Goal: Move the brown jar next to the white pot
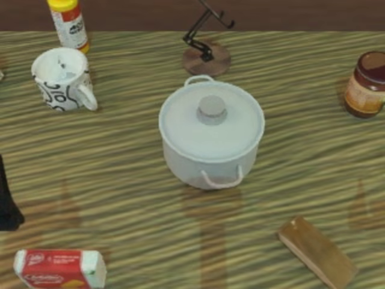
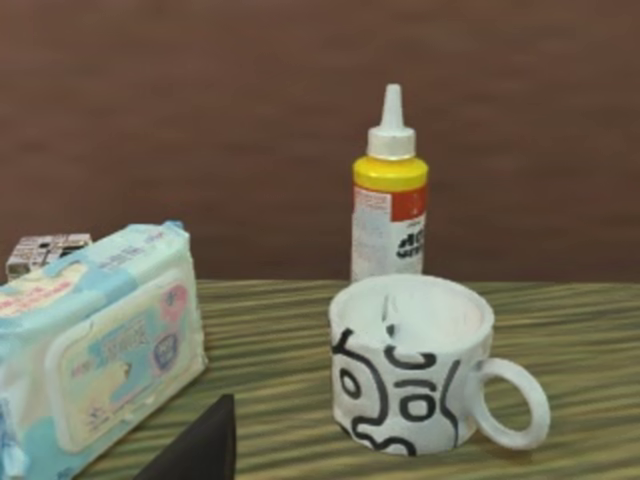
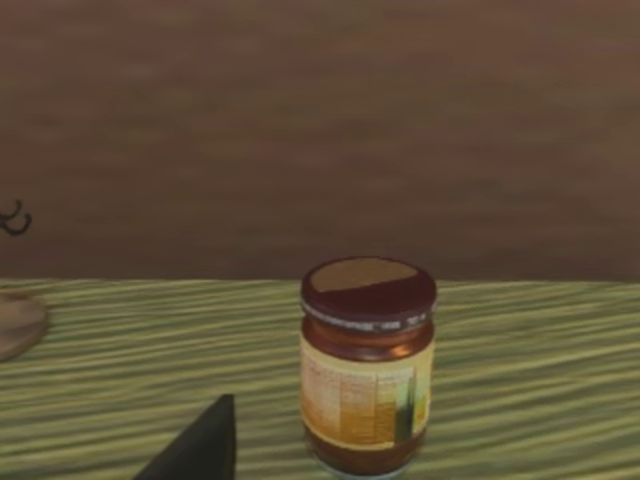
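Sitting upright at frame's far right, brown jar is well apart from center white pot; can't tell either gripper's state tbh.

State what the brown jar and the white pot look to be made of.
Brown jar: probably clear glass, since brown contents show above the tan paper-like label; its maroon lid has a sheen, likely metal or plastic. White pot: smooth matte white body and lid, perhaps enamelled metal or ceramic; its grey knob's material is unclear.
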